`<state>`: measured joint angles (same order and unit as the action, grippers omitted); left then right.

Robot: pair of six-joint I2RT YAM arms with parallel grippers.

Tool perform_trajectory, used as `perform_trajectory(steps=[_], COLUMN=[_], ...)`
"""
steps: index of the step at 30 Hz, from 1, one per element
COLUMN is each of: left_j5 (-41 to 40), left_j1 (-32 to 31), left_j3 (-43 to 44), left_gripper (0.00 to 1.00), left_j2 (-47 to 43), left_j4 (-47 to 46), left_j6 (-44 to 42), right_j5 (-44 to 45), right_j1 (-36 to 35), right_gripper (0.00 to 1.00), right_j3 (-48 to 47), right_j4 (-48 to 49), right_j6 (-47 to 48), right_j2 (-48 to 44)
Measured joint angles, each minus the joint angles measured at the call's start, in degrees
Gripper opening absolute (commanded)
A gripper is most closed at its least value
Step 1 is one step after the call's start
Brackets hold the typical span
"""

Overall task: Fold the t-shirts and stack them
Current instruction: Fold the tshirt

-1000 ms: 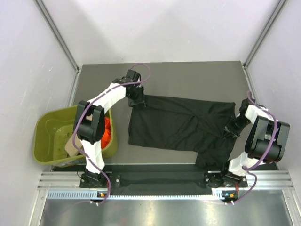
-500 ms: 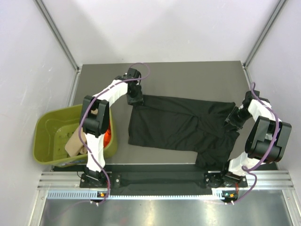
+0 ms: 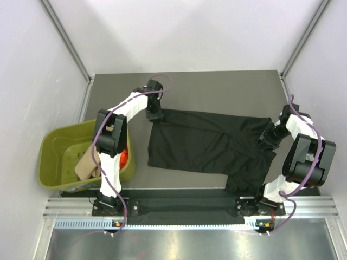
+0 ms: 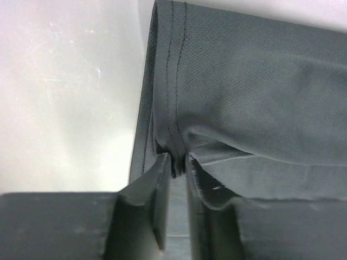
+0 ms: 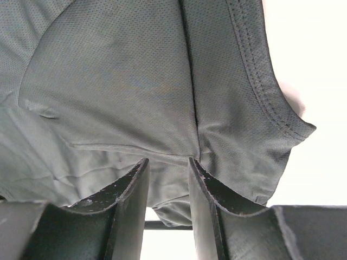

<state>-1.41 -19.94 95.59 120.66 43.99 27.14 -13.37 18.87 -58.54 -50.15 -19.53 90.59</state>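
Observation:
A black t-shirt lies spread on the dark table. My left gripper is at its far left corner. In the left wrist view the jaws are nearly together, pinching a fold of the stitched hem. My right gripper sits on the shirt's right side near the sleeve. Its fingers stand apart, with their tips down on the black cloth beside a seam. An orange-red shirt and a beige one lie in the tub.
An olive-green tub stands off the table's left edge, beside the left arm's base. White walls close in on both sides and at the back. The shirt's lower right part hangs near the table's front edge.
The left gripper has closed from half open onto the shirt's corner hem. The right gripper has shifted toward the far side of the table along the shirt's right side, and its jaws have widened.

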Motion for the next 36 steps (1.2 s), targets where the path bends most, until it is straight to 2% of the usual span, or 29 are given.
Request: perform_trajectory(steps=[2, 3, 4, 14, 21, 23, 27, 28, 31, 36], left_j5=[0.0, 0.0, 0.0, -2.9, -3.8, -4.1, -5.5, -5.9, -7.2, -8.4], left_j1=[0.0, 0.0, 0.0, -1.0, -1.5, -1.5, -1.5, -1.5, -1.5, -1.1], left_j3=[0.0, 0.0, 0.0, 2.9, -3.6, -4.8, -5.2, -5.2, -5.2, -0.5], left_gripper=[0.13, 0.04, 0.00, 0.00, 0.00, 0.04, 0.36, 0.49, 0.54, 0.49], left_j2=[0.0, 0.0, 0.0, -0.1, -0.5, -0.9, -2.1, -2.4, -3.5, -4.2], left_j4=[-0.1, -0.1, -0.1, -0.7, -1.5, -1.9, -1.9, -1.9, -2.0, -2.5], left_j6=[-0.2, -0.3, -0.3, -2.6, -2.4, -2.0, -1.8, -1.7, -1.4, -1.6], right_j5=[-0.1, -0.1, -0.1, -0.1, -0.1, -0.1, -0.1, -0.2, -0.2, -0.2], right_j1=[0.0, 0.0, 0.0, 0.0, 0.0, 0.0, 0.0, 0.0, 0.0, 0.0], right_gripper=[0.35, 0.35, 0.35, 0.35, 0.36, 0.35, 0.35, 0.35, 0.35, 0.34], right_j3=[0.0, 0.0, 0.0, 0.0, 0.0, 0.0, -2.8, -4.7, -11.5, -22.6], right_j4=[0.0, 0.0, 0.0, 0.2, 0.9, 0.8, 0.5, 0.5, 1.6, 2.9], right_j6=[0.0, 0.0, 0.0, 0.4, 0.5, 0.5, -0.1, -0.4, -1.6, -2.6], right_j2=[0.0, 0.0, 0.0, 0.1, 0.7, 1.4, 4.1, 5.2, 8.8, 15.5])
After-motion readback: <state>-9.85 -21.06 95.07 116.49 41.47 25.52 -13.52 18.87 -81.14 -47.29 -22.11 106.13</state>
